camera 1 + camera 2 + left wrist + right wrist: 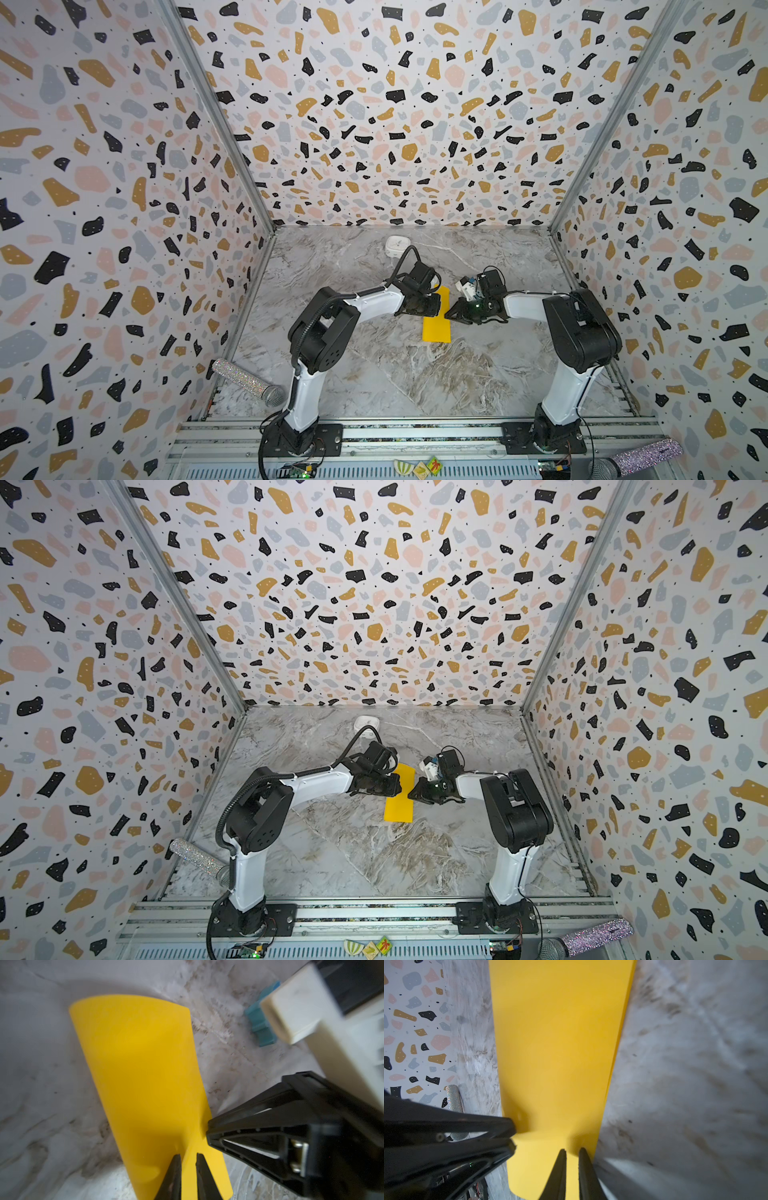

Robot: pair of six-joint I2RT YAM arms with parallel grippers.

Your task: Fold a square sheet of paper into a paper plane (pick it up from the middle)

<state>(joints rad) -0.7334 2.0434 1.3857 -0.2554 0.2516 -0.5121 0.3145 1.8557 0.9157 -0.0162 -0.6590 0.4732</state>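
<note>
We see the square sheet of paper point(437, 328) near the middle of the table point(374, 374). It is doubled over into a narrow yellow strip that runs toward the far edge, bowed rather than flat. The left hand point(439, 304) pinches one long edge, its fingers closed to a slit on the paper. The right hand point(449, 316) nips the opposite edge the same way. A white rounded box point(395, 246) sits by the far edge, and a blue cube point(260, 1022) lies close beside the right wrist.
</note>
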